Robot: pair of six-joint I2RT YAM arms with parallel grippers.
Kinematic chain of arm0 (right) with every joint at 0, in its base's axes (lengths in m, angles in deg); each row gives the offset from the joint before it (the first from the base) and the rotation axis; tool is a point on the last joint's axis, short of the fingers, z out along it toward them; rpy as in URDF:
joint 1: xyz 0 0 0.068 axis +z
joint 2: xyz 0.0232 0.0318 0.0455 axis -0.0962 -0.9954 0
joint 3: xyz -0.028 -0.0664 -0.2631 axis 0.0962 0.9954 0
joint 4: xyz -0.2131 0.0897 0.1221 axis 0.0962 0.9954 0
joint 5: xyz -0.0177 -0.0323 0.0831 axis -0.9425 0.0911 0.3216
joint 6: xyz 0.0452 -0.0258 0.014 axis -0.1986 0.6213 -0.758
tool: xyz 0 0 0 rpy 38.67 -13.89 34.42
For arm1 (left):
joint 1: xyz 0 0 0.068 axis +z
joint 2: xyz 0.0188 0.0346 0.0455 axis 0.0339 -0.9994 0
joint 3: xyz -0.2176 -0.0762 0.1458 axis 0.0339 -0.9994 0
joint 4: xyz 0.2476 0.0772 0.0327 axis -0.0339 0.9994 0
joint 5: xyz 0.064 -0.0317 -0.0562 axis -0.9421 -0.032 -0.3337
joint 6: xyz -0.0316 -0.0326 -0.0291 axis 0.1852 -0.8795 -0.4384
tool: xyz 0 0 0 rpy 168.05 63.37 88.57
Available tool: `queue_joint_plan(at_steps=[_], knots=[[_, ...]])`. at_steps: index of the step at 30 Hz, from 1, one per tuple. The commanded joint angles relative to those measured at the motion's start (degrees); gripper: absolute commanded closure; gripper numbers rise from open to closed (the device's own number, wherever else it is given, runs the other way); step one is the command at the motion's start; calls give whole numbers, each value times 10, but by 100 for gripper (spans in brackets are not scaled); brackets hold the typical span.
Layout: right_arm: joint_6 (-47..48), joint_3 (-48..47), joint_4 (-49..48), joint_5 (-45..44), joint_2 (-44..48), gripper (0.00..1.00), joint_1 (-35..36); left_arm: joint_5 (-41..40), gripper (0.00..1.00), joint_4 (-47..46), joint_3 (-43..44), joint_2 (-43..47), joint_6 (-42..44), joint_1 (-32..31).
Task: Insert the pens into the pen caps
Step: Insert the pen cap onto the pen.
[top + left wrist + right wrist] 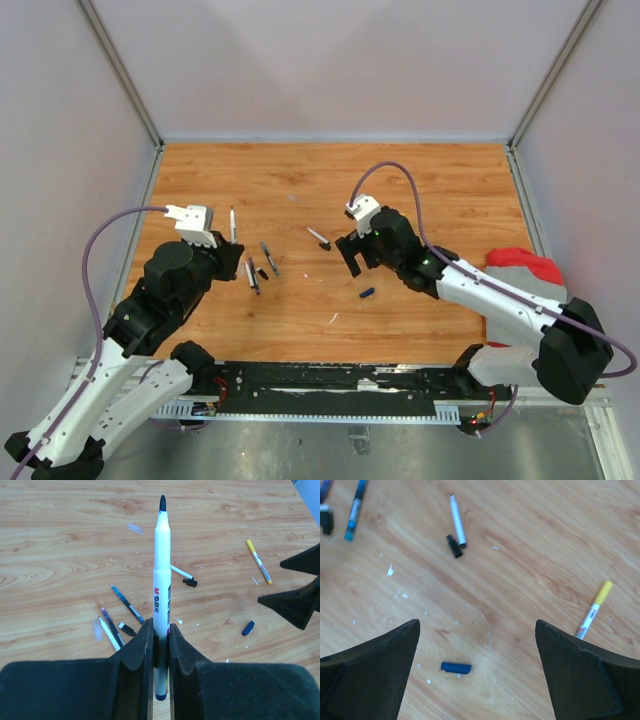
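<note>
The left end effector pinches a white pen, tip pointing away from it, while the right end effector hangs spread wide near the dark blue cap on the tabletop, so next, I'd guess, it descends and closes squarely on it.

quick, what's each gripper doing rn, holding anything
left gripper: closed on a white pen
right gripper: open, holding nothing
</note>
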Motion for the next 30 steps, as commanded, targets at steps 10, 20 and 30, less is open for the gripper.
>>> queue_joint_plan(at_steps=[10, 20, 30], knots=[[-148, -53, 104, -243, -40, 2, 11, -8, 100, -16, -4, 0, 1, 5], [-180, -61, 119, -200, -42, 2, 11, -6, 99, -15, -4, -2, 2, 5], [-243, -69, 177, -274, -34, 2, -4, -8, 100, -15, -4, 13, 1, 4]])
